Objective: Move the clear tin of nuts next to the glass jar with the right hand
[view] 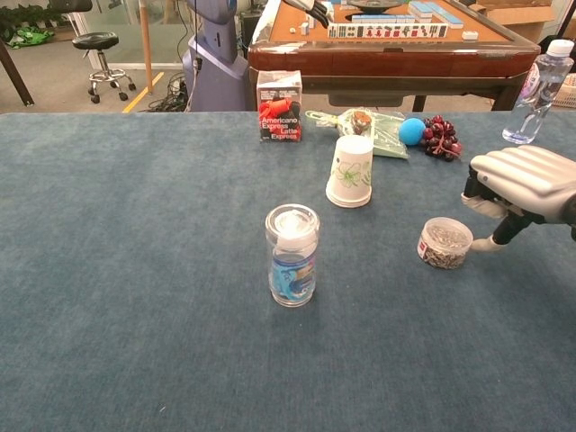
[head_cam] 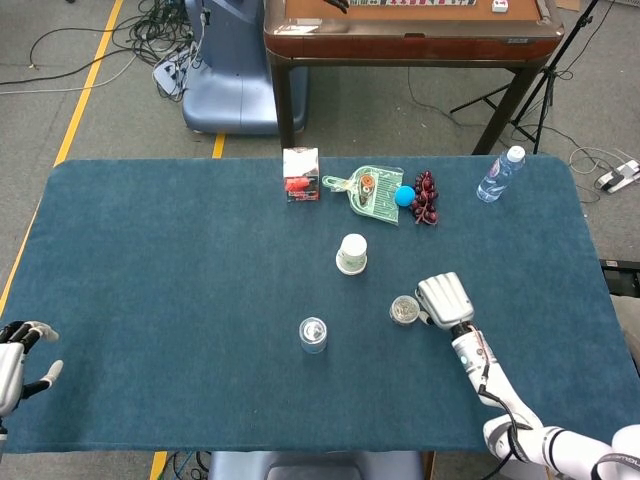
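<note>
Two containers matter to me on this blue desk (head_cam: 150, 260): the clear tin of nuts (view: 445, 243) and the glass jar (view: 292, 255). The tin sits low and flat toward my right side, well apart from the jar, which stands upright nearer the middle with a paper cup (view: 350, 171) beyond it.

My right hand (view: 520, 177) is just beside the tin, on the side away from the jar — I judge that placing sensible, since from there I can carry or nudge the tin leftward toward its goal. The fingers (view: 504, 167) arch over above the tin's far edge and the thumb reaches down close beside its wall, but I cannot tell whether anything touches it; nothing is plainly held, and the fingers are not clamped around the tin.

My left hand (head_cam: 15, 362) hangs at the desk's near left corner, fingers spread and holding nothing — kept out of the way, as the job belongs to the right.

Beyond lie a red-and-white box (view: 279, 106), grapes (view: 440, 137), a blue ball (view: 411, 131) and a water bottle (view: 538, 81).
</note>
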Controlling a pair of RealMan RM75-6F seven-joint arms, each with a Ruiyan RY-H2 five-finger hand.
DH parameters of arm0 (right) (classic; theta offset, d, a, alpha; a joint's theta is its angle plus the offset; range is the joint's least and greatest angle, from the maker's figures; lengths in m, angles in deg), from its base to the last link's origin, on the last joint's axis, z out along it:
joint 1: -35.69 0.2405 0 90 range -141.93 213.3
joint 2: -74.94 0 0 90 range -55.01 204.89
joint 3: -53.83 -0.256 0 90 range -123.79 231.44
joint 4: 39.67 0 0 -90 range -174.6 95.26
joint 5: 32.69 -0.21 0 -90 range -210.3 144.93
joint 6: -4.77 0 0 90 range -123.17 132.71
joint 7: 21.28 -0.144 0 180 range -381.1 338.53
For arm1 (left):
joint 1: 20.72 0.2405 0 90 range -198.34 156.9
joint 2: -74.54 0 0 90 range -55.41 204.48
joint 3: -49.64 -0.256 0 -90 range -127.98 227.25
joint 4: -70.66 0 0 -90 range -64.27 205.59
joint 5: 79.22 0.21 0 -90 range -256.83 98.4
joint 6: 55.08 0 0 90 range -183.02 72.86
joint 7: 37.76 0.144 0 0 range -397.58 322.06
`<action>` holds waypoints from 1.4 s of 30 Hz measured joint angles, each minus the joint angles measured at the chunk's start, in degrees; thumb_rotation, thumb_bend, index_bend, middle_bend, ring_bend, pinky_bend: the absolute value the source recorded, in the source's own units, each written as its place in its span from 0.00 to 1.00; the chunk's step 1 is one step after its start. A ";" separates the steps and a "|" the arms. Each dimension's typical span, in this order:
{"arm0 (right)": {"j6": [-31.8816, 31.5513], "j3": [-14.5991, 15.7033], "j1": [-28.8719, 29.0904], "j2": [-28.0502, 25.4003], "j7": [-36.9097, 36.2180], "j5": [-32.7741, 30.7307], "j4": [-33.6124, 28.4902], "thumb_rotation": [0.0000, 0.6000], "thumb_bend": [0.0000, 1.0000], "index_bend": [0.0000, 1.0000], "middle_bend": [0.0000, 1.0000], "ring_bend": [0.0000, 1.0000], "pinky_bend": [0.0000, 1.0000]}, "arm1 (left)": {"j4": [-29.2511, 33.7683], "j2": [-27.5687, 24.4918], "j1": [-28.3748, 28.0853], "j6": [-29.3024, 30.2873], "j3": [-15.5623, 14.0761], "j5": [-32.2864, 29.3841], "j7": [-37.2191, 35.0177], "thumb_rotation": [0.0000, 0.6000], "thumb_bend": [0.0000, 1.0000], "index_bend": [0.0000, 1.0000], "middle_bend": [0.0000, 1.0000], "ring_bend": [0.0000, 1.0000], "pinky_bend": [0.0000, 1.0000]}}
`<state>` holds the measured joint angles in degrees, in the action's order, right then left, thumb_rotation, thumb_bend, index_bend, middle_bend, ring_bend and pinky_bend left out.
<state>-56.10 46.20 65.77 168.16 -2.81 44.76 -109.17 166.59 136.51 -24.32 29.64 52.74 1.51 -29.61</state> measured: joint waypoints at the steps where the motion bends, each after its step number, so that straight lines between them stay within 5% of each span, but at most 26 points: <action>1: 0.11 -0.03 0.19 0.19 0.02 0.02 0.18 1.00 0.00 1.00 1.00 1.00 1.00 | 0.00 0.00 0.04 0.07 0.01 0.02 -0.04 1.00 0.29 0.44 0.35 0.25 0.45; 42: 4.36 -3.14 10.45 8.70 3.02 -0.65 5.87 1.00 0.00 1.00 1.00 1.00 1.00 | 0.23 -0.61 0.27 0.11 0.12 -0.32 -0.52 1.00 0.29 0.44 0.36 0.26 0.45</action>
<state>-51.74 43.06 76.22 176.86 0.21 44.11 -103.30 166.82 135.90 -24.06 29.75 52.85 1.19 -30.13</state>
